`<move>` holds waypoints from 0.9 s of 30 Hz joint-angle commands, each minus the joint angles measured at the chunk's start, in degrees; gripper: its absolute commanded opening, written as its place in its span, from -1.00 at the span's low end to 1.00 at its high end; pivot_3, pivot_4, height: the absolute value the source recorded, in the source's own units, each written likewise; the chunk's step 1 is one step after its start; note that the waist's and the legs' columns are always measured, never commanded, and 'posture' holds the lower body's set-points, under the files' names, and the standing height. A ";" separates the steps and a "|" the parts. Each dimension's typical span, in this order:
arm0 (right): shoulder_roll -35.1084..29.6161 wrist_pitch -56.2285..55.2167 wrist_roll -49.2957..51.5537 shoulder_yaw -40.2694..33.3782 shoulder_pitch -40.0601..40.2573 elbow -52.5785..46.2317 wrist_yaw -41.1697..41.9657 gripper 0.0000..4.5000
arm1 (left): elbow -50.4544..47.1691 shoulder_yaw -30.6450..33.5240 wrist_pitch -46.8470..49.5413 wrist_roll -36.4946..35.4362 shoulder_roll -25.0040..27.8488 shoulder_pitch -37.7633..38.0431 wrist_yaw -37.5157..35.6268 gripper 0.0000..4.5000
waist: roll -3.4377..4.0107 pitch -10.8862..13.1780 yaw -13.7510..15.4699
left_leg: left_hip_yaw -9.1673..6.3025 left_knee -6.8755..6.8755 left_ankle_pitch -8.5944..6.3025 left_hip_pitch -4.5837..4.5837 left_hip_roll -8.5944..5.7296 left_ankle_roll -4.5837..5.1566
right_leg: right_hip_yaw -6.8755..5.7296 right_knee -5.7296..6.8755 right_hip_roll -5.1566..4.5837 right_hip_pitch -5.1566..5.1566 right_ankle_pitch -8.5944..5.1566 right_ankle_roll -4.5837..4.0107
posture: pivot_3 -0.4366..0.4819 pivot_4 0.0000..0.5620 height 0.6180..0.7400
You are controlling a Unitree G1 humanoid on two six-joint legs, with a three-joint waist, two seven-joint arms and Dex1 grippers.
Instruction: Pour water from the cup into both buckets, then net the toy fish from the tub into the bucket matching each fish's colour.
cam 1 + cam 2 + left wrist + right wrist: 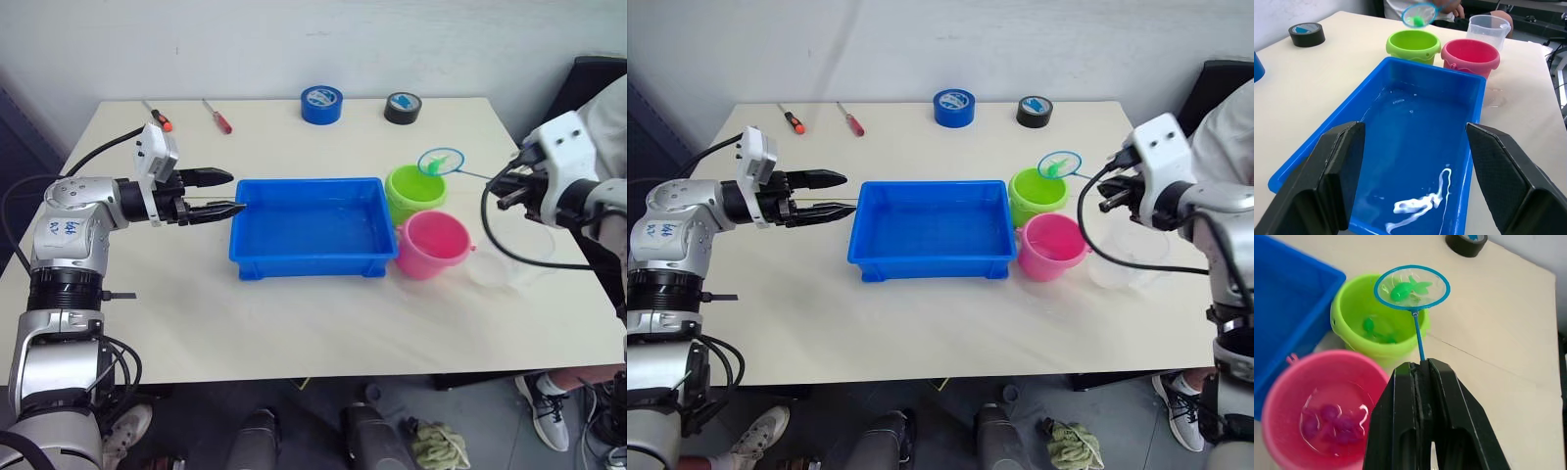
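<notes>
The blue tub [304, 183] lies mid-table with a film of water in it. At its right end stand the lime green bucket [400, 206] and the pink bucket [431, 262], and the clear cup [511, 257] sits just right of the pink one. My right gripper [1422, 366] is shut on the net's thin handle. The net [440, 162] hovers over the green bucket's far rim with a green toy fish [1403, 290] in it. Green fish [1369, 325] lie in the green bucket and purple fish [1332, 418] in the pink one. My left gripper [223, 193] hangs open at the tub's left end.
A blue tape roll [321, 104] and a black tape roll [403, 108] lie along the table's far edge. Two red-handled screwdrivers [157, 116] [217, 116] are at the far left. A person [612, 108] is at the table's right side.
</notes>
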 commanded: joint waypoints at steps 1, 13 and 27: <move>-4.05 -12.48 -8.54 6.50 1.62 -2.82 1.22 -1.00 | 0.05 0.46 -0.92 0.16 -0.01 -1.23 -0.57 0.59 | 0.00 0.00 0.13 | -0.01 0.01 0.00 -0.01 0.00 0.00 | -0.01 0.00 0.01 0.00 0.00 0.00 | -0.05 -0.47 0.90; -10.57 -42.62 -43.25 20.34 1.29 3.64 -6.98 -1.00 | -1.12 0.96 -0.55 -0.02 0.03 -0.12 -0.47 0.59 | 0.00 0.00 0.24 | 0.01 0.05 0.00 -0.02 -0.03 -0.01 | 0.01 -0.01 0.03 -0.01 0.02 0.04 | -0.05 -0.47 0.90; -8.07 -50.63 -45.49 11.39 5.84 2.60 -4.96 -1.00 | -2.15 1.43 -0.02 -0.45 0.60 0.98 -0.65 0.59 | 0.00 0.00 0.25 | 0.03 0.09 0.01 -0.01 -0.03 -0.02 | 0.01 0.07 0.03 0.00 0.02 0.04 | -0.05 -0.47 0.90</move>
